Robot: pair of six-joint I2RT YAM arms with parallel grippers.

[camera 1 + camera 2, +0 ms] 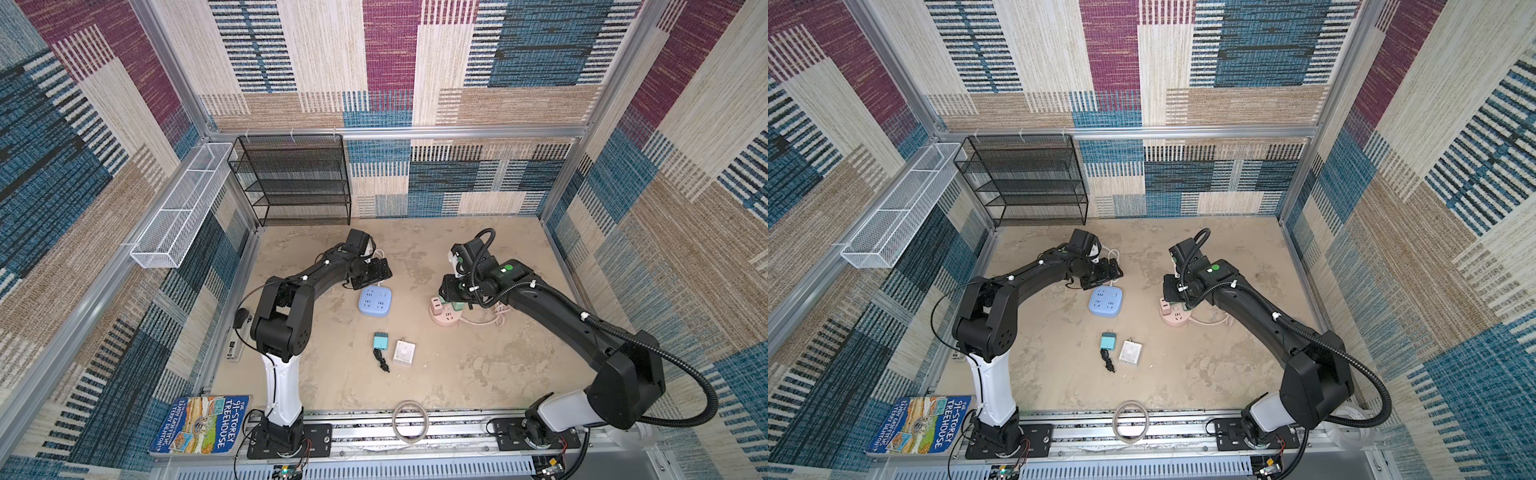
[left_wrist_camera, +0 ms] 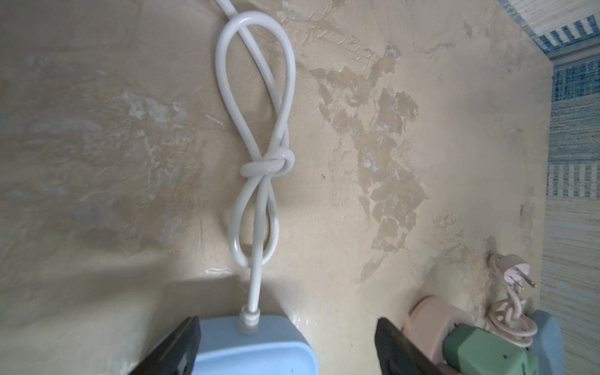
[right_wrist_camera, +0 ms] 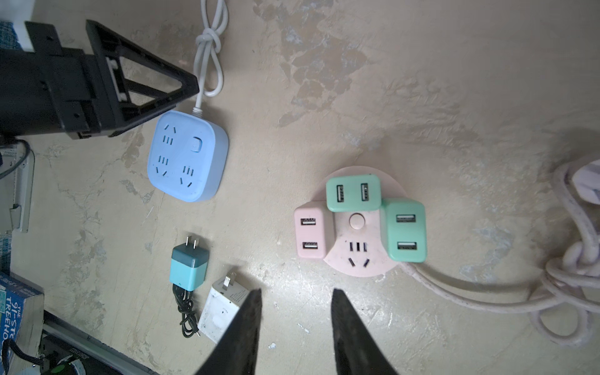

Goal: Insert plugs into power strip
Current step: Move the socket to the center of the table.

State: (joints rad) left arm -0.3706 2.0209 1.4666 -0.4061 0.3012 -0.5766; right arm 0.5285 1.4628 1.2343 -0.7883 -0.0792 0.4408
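Patchwork woven panels wall in a mottled beige worktop (image 1: pixel 457 365), on which two socket blocks are laid: a square blue power strip (image 3: pixel 188 156) near the middle and a round pink power strip (image 3: pixel 357 256) toward the right edge. Three plugs are already seated in the pink one: two mint green plugs (image 3: pixel 353 193) and a pink plug (image 3: pixel 310 233). A teal plug (image 3: pixel 189 269) with a bundled black cord and a white plug (image 3: pixel 220 308) are left loose, side by side, between the blue strip and the front edge. Trouble is judged likeliest at the blue strip: it is light and unanchored, so it could be slid or tipped under a pushed plug, or swung by its knotted white cord (image 2: pixel 259 162). The teal plug's cord lies just beside the white plug and could drag it when lifted, and both loose plugs lie flat, so a turn to prongs-down is needed. The left arm is reached forward with its elbow raised, and the left gripper (image 2: pixel 288 321) is held spread wide across the strip's cord end; contact cannot be told. The right arm is stretched inward with its wrist bent down, and the right gripper (image 3: pixel 297 291) is poised above the pink strip, its jaws parted and empty.
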